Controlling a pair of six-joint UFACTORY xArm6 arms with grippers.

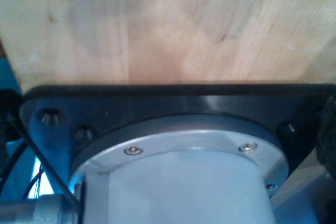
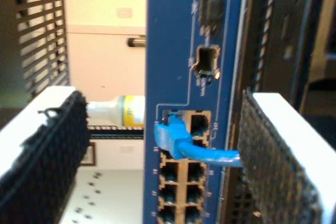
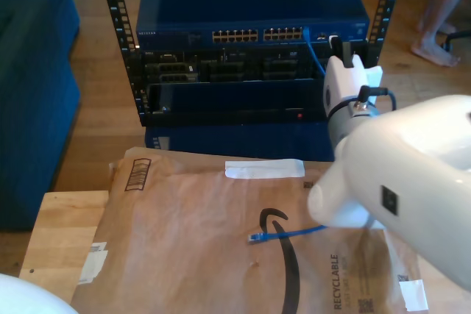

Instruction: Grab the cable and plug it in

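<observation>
The cable (image 2: 210,156): one blue-booted plug (image 2: 169,132) sits at a port in the top rows of the switch's (image 2: 173,51) port block (image 2: 184,166), nose into the faceplate. Whether it is fully seated, I cannot tell. From the plug the cable's long axis runs straight out of the faceplate, toward my second gripper (image 2: 163,156), and passes behind one of its black ribbed pads (image 2: 262,150).

My second gripper stands about half open, pads well apart on either side of the plug, gripping nothing. The cable touches or nearly touches one pad; I cannot tell which. The other pad (image 2: 47,150) is clear of the plug.

In the exterior view the cable (image 3: 313,49) drops from the end of the port row nearer that view's right, next to my second gripper (image 3: 346,60). The other plug (image 3: 256,237) lies loose on the brown paper mailer (image 3: 191,233), below the switch (image 3: 250,5) in that view, pointing to the view's left, its length running roughly level across the paper toward the arm's white body (image 3: 397,174).

Around the switch: black rack rails (image 3: 121,27) flank both ends, and darker gear (image 3: 221,71) is stacked directly beneath it. The ports below the plug are vacant. The mailer rests on a wooden table (image 3: 59,233).

My first gripper: the first wrist view gives wood boards (image 1: 168,24), a black mounting plate (image 1: 173,100) and an arm base (image 1: 184,182); jaws unseen, so I cannot tell its opening.
</observation>
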